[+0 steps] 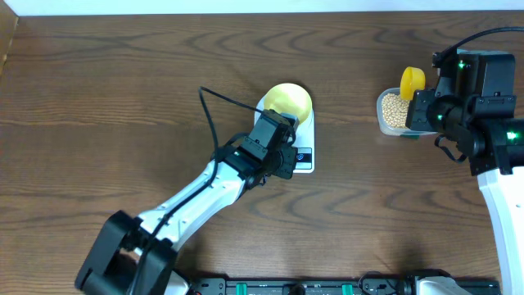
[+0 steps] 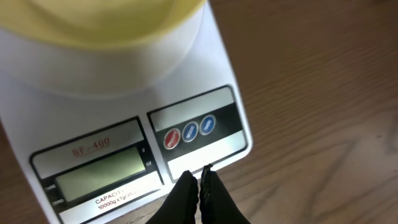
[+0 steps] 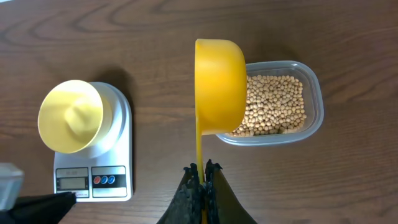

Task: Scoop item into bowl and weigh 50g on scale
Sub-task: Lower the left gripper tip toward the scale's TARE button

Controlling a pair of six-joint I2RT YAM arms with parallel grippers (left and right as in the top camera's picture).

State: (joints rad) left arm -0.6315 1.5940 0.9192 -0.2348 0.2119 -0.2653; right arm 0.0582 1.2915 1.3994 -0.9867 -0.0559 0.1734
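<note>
Now bowl (image 3: 69,116) on scale (image 3: 118,177) (beans (image 3: 273,102) in tub (image 3: 317,99), RHS).

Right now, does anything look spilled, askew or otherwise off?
No spill: the beans all sit in the clear tub, and the bowl rests on the scale. One oddity: the scale's display shows no digits, with the left gripper shut by its buttons.

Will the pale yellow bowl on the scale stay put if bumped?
Probably not. The small pale yellow bowl looks like thin plastic and empty, so likely light. It rests on the smooth flat white scale, so may slide.
</note>
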